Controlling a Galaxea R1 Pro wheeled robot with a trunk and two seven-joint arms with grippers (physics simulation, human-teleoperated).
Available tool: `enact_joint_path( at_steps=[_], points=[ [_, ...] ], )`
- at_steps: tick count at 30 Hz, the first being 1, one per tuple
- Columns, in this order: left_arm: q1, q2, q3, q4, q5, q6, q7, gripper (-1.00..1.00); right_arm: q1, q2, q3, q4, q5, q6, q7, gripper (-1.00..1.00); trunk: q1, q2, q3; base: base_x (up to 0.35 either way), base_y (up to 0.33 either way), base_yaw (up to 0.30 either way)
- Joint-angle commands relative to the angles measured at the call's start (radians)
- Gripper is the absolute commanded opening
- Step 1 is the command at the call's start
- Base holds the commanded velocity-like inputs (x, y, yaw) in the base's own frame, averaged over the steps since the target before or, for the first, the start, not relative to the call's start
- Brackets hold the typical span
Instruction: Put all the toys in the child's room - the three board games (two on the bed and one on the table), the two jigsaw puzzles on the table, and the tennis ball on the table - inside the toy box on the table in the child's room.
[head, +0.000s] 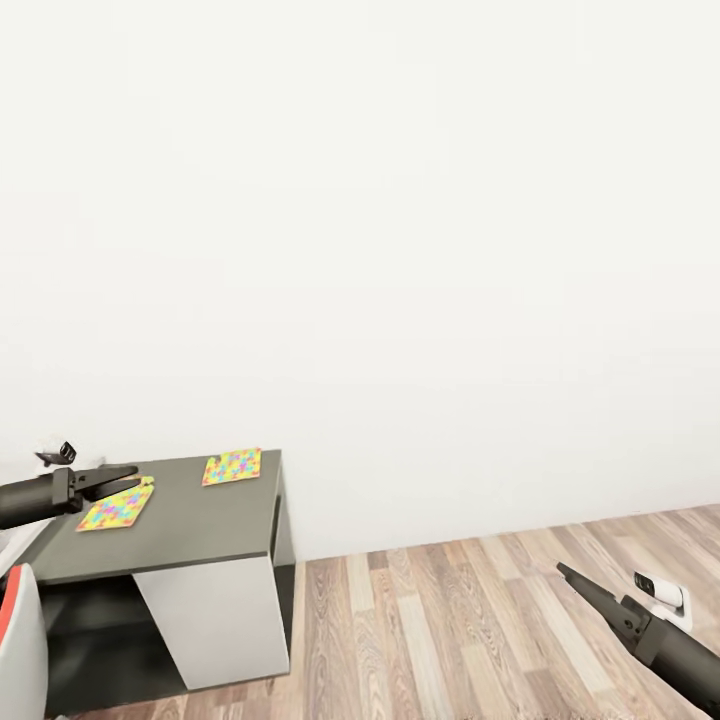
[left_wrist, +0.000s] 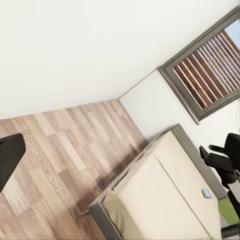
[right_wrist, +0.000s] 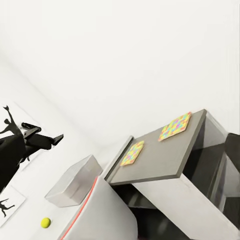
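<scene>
White walls and wood-plank floor — dark cabinet carrying two jigsaw puzzles.
Puzzles flat, multicoloured, apart; grey toy box beside tennis ball; beige bed holds one small box. Finger spread — left arm open, right arm cannot tell.

Wood-plank floor, matt dk-grey cabinet top

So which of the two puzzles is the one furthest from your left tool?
Find the dark cabinet against the white wall. Two multicoloured flat puzzles lie on top. It is the far puzzle, by the back corner, lying square; the near puzzle sits under the left tool.
</scene>
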Motion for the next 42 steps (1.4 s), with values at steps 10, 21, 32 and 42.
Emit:
enact_joint_path(
  at_steps=[10,21,32,42],
  points=[
    [0.0,0.001,0.0,0.0,-0.001,0.011,-0.004,1.0,-0.001,0.0,0.0,0.0,-0.001,0.01,0.003,1.0,0.001,-0.002,0.002,0.0,0.0,-0.281],
    [0.0,-0.001,-0.001,-0.001,-0.001,0.011,-0.004,1.0,-0.001,0.0,0.0,0.0,0.0,0.01,0.003,1.0,0.001,-0.002,0.006,0.0,0.0,-0.281],
    [0.0,-0.002,-0.001,0.0,-0.002,0.011,-0.004,1.0,-0.001,0.0,0.0,0.0,0.0,0.01,0.003,1.0,0.001,-0.002,0.01,0.0,0.0,-0.281],
    [0.0,-0.002,-0.002,0.0,-0.003,0.011,-0.004,1.0,-0.001,0.0,0.0,0.0,0.002,0.01,0.003,1.0,0.001,-0.002,0.014,0.0,0.0,-0.281]
  ],
)
